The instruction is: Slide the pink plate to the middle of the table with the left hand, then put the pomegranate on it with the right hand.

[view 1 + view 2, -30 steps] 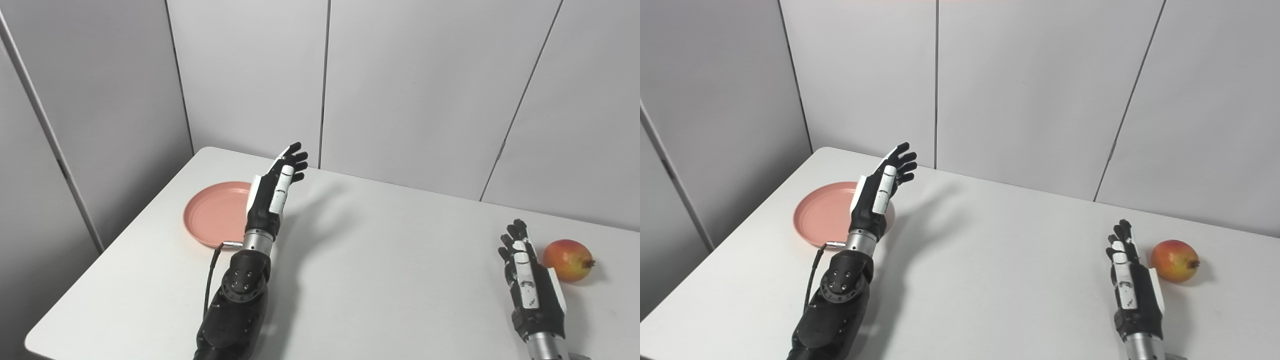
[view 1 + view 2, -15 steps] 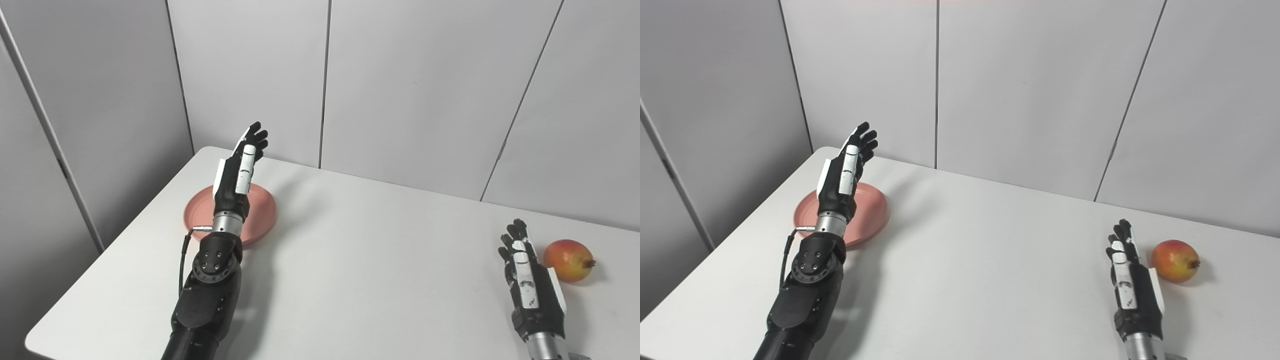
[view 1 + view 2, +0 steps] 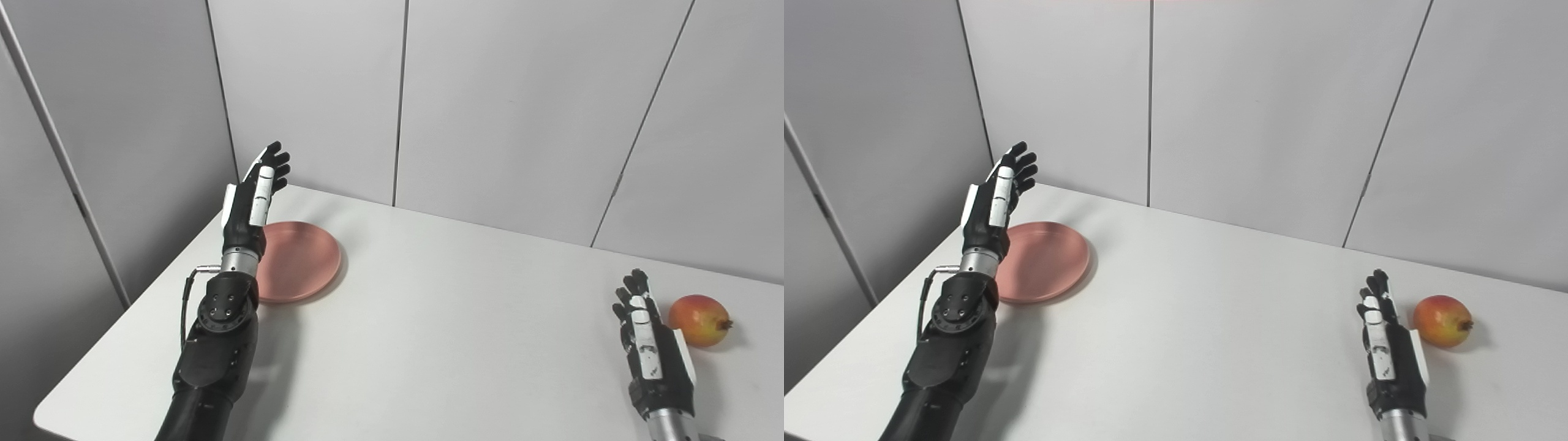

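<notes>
Pale grey wall panels (image 3: 502, 110) with dark vertical seams stand behind a white bench (image 3: 429, 331) that fills the lower part of both head views.

On the far left part of the bench lies the pink plate (image 3: 303, 260), flat on the surface and close to the left edge, well away from the middle. The left hand (image 3: 251, 199) is raised above the bench at the plate's left rim, seen edge-on, with its fingers (image 3: 275, 162) held straight and pointing up and away toward the wall. It holds nothing, and its fingers lie close side by side but uncurled, so it is an open, flat hand. From these views I cannot tell whether its lower edge touches the plate's rim or only hangs beside it. The dark left forearm (image 3: 214, 349) rises from the bottom edge, with a thin cable (image 3: 185, 300) looping beside the wrist.

At the far right of the bench sits the pomegranate (image 3: 1441, 312), red and yellow, with its small crown pointing right. The right hand (image 3: 1390, 355) lies low over the bench just left of the fruit, apart from it, fingers stretched forward and grasping nothing. A soft shadow falls on the bench beside each arm.
</notes>
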